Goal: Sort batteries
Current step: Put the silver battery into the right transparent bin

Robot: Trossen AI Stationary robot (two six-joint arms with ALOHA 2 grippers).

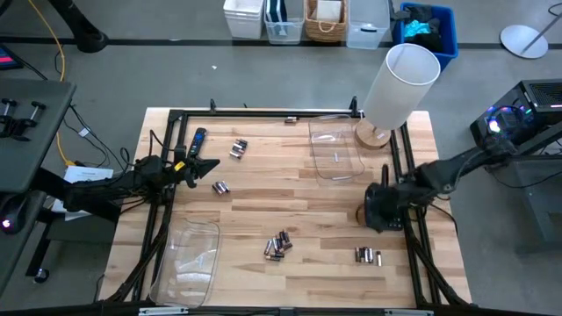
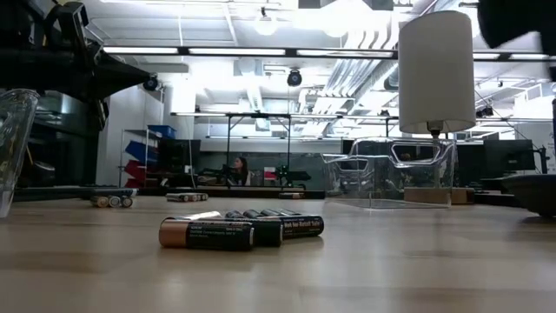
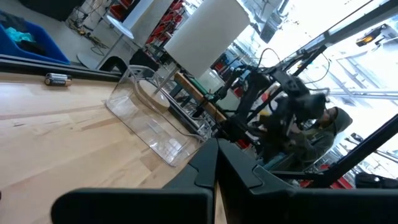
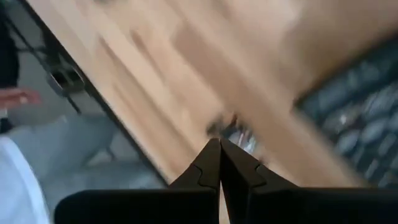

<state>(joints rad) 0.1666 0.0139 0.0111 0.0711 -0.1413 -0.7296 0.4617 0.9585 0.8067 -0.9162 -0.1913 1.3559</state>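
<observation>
In the high view, my left jaws (image 1: 209, 164) sit at the left-centre of the frame, pressed shut on nothing, above the worktop (image 1: 263, 211). An empty clear tray (image 1: 189, 259) lies at the lower left. The batteries are scattered: a pair (image 1: 238, 148) at upper left of centre, another (image 1: 220, 187) just right of my left jaws, a cluster (image 1: 278, 247) at lower centre, and a few at lower right. A second clear tray (image 1: 335, 151) sits at upper centre beside a lamp (image 1: 399, 86). My right jaws (image 1: 380, 212) hang at the right, closed and empty, over the calculator (image 4: 357, 121).
</observation>
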